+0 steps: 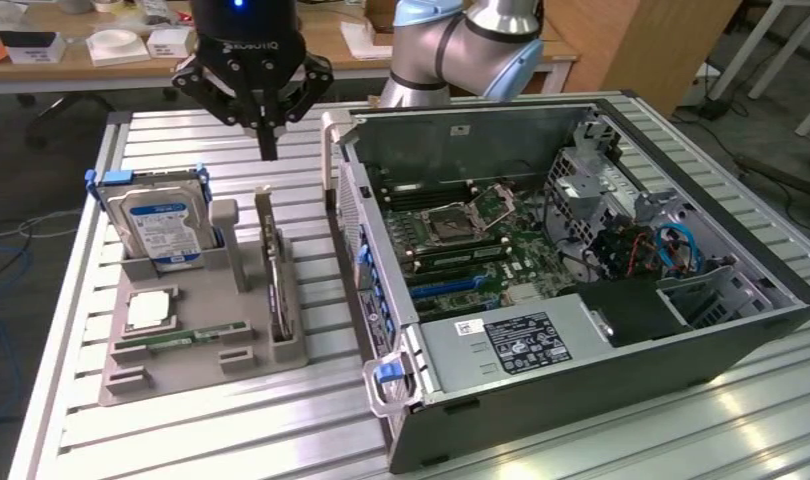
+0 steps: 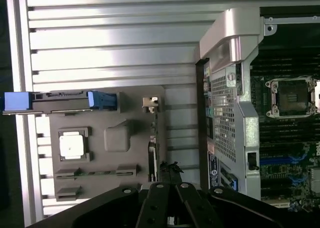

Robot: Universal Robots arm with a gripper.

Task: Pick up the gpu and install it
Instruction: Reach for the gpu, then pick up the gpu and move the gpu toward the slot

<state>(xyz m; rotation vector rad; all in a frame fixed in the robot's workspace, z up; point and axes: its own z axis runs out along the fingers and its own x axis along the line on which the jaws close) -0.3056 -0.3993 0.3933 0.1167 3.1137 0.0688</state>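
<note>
The hard drive (image 1: 165, 225) stood upright in the grey holder (image 1: 178, 375) on the surface (image 1: 152, 138), below the fingers (image 1: 266, 142) and toward the exterior view's left. The gpu (image 1: 277, 285) stood on edge in its slot beneath the fingers, top edge exposed for gripping. The fingers were pressed together, holding nothing. The computer case (image 1: 725, 330) lay open rightward, ready for installation.

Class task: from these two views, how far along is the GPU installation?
Done: nothing visible yet; the gpu stands on edge in the grey holder. In hand: nothing; the gripper hangs shut above the card, apart from it. Left: the pick-up and seating it in the open computer case.
</note>
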